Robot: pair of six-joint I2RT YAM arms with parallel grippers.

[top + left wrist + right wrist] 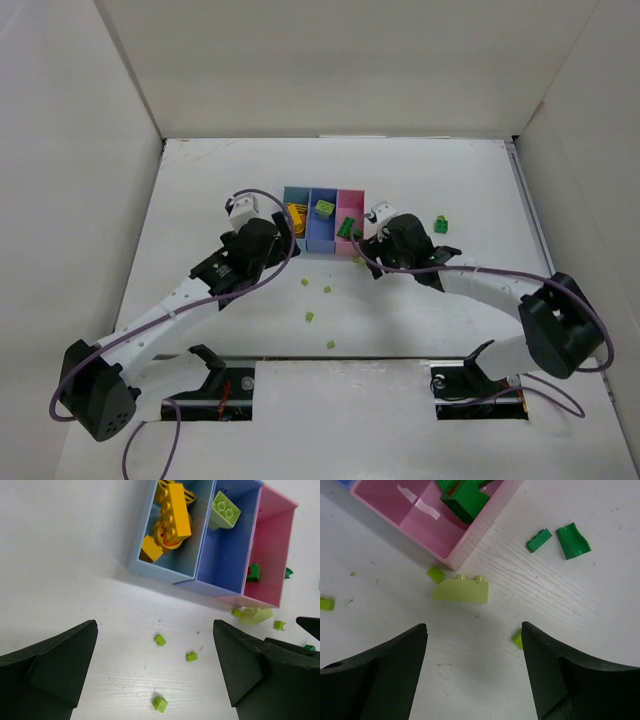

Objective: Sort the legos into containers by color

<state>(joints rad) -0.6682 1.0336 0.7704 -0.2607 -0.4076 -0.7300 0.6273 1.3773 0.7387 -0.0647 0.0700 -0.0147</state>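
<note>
right tool [473,630] spread, empty, over the lime brick [461,589] beside the pink bin [385,502]; best drop straight, pinching its ends. left tool [155,627] spread too.

Found glossy, smooth plastic in the legos [179,511]; thin satin plastic in the containers [272,540]; a matt, faintly wood-grained finish on the surface [75,560]; matt black plastic on the fingers [55,665].

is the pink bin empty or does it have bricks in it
Not empty. Dark green bricks lie at one end of the pink bin; the rest of its floor is bare.
</note>
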